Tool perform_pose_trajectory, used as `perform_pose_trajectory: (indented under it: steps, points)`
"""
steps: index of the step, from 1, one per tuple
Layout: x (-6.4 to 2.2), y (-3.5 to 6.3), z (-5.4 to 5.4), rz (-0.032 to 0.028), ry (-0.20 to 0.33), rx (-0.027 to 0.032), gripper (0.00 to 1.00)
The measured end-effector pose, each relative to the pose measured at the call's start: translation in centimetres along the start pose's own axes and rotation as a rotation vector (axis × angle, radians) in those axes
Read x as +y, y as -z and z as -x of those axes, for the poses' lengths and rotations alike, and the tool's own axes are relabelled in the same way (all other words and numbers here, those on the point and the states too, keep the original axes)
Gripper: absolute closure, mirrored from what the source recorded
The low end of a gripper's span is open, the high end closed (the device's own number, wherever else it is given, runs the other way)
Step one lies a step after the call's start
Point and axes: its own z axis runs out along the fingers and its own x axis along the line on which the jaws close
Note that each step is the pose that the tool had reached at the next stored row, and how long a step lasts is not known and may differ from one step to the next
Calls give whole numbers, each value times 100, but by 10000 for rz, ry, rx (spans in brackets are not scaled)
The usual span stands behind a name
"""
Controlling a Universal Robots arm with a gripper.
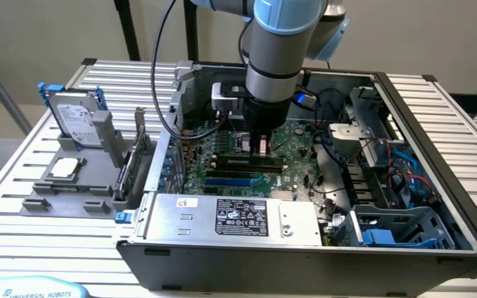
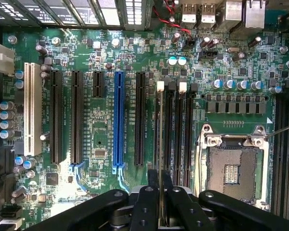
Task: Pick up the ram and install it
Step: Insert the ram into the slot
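Ram [image 2: 161,144] edge-on between fingers [image 2: 147,202], over motherboard [image 2: 101,120] memory slot [image 2: 167,130].

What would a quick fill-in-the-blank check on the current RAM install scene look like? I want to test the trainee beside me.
1. The gripper hangs inside the open computer ____, above the motherboard.
2. In the wrist view, the ram held between the fingers appears edge-on, lined up with the black ____ slots.
3. One long expansion slot on the board is coloured ____.
4. The processor socket beside the slots has no ____ in it.

Missing words: case; memory; blue; chip
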Motion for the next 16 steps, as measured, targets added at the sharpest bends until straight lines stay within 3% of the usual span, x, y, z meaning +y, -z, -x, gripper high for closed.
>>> perform_pose_trajectory:
  steps: [16]
  points:
    - [6,-11,13,-6,-111,51,87]
